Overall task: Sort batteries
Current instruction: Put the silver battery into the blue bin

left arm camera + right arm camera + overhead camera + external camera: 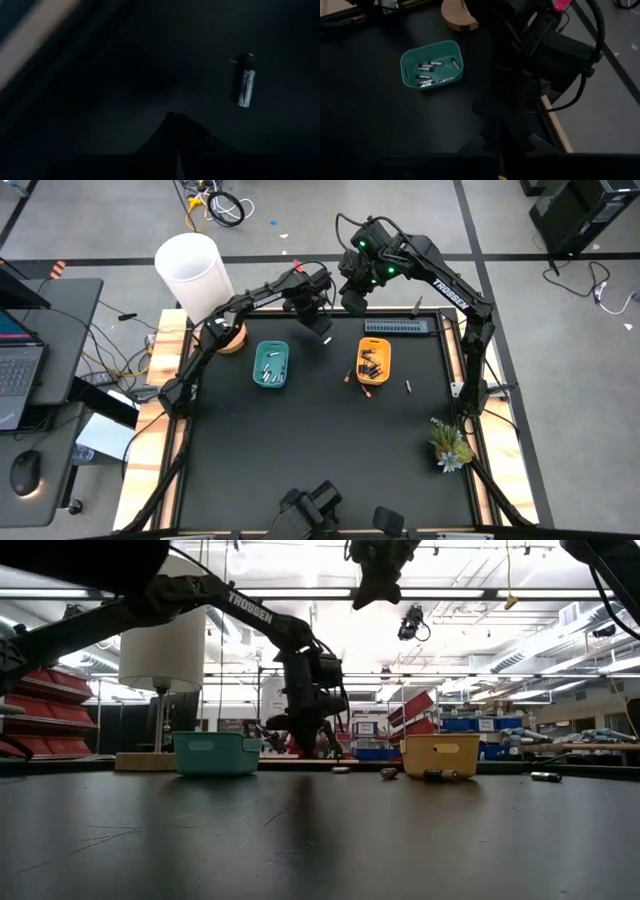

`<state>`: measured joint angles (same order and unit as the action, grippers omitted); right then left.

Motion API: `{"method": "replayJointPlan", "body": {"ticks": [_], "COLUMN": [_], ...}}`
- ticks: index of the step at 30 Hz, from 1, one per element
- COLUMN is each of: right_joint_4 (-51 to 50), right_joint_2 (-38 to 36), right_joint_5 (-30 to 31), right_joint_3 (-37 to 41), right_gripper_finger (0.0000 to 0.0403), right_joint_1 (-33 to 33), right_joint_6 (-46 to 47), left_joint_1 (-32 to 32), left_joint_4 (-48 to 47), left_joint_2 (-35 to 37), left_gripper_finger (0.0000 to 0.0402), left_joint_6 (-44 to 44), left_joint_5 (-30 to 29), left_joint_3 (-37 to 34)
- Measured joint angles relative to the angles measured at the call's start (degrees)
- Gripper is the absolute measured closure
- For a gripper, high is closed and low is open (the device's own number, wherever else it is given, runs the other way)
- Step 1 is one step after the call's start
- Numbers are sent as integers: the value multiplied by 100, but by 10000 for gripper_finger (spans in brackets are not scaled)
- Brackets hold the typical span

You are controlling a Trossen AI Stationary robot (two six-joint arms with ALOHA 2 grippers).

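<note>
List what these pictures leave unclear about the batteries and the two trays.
- High view: batteries in the teal tray and yellow tray are too small to count.
- Low view: the tray walls hide their contents.
- Left wrist view: one battery lies on the mat; its brand is unreadable in the dark, blurred picture.
- Right wrist view: the arm's own body blocks the yellow tray.

Dim wrist views (backlit low view)
</note>
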<state>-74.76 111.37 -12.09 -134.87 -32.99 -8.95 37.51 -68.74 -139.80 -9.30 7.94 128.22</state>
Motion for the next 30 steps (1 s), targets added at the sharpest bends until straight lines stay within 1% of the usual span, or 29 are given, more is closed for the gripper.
{"method": "replayJointPlan", "body": {"ticks": [3,5,8,9,14,15,17,18,21,25,30], "right_joint_4": [-311,-572,-662,-636,-529,-493,-425,-395,-367,-344,-336], "right_joint_2": [0,0,0,0,0,0,0,0,0,0,0], "right_joint_5": [3,5,46,49,50,49,49,49,49,47,47], "right_joint_3": [0,0,0,0,0,0,0,0,0,0,0], "right_gripper_finger": [391,388,380,379,379,380,384,385,389,389,384], "right_joint_1": [-4,-45,-80,-85,-66,-45,-15,2,47,106,111], "right_joint_6": [36,-28,-13,26,128,145,175,182,192,214,216], "left_joint_1": [-210,-526,-968,-1079,-1389,-1418,-1449,-1461,-1487,-1454,-1439], "left_joint_4": [25,62,414,506,950,1049,1209,1236,1343,1272,1018], "left_joint_2": [1,1,3,3,14,12,-28,-47,-108,-115,-115], "left_gripper_finger": [365,342,297,280,196,184,167,163,164,184,208], "left_joint_6": [62,291,486,463,3,-18,-16,-11,9,34,309], "left_joint_5": [429,379,328,239,-898,-1020,-894,-813,-993,-972,-917], "left_joint_3": [11,3,-78,-83,-61,-90,-109,-113,-120,-120,-120]}}
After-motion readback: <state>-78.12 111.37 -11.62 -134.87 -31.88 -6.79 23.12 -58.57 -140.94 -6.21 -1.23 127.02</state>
